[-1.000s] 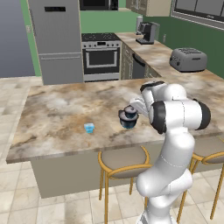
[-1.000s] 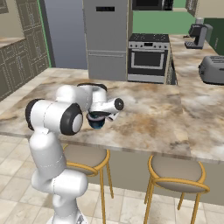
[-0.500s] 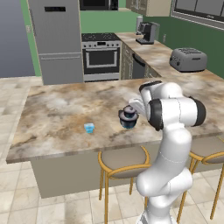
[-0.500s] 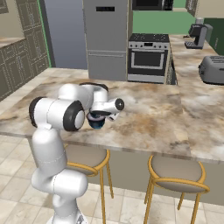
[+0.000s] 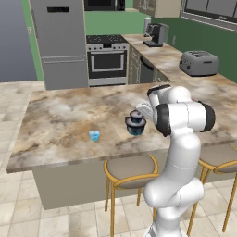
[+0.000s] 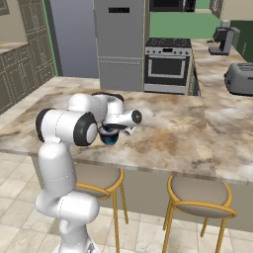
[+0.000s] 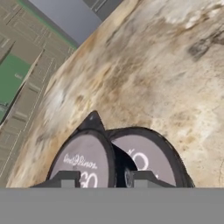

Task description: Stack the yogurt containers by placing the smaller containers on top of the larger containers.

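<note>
Near front edge of the island counter (image 5: 55, 115): the gripper (image 5: 137, 113), jaws closed on the smaller dark-blue tub (image 7: 83, 164), holds it just above the large dark-blue tub (image 5: 135, 128); from the hand camera the small tub's grey lid overlaps the large tub's pale lid (image 7: 148, 162). Whether the two tubs touch cannot be told. Left of the pair, well apart and also near the front edge, stands the tiny light-blue cup (image 5: 94, 135). Below the edge: two stools (image 5: 128, 172). Far side counter: toaster (image 5: 199, 62), coffee machine (image 5: 155, 34). Background: oven (image 5: 107, 62), refrigerator (image 5: 59, 41).
</note>
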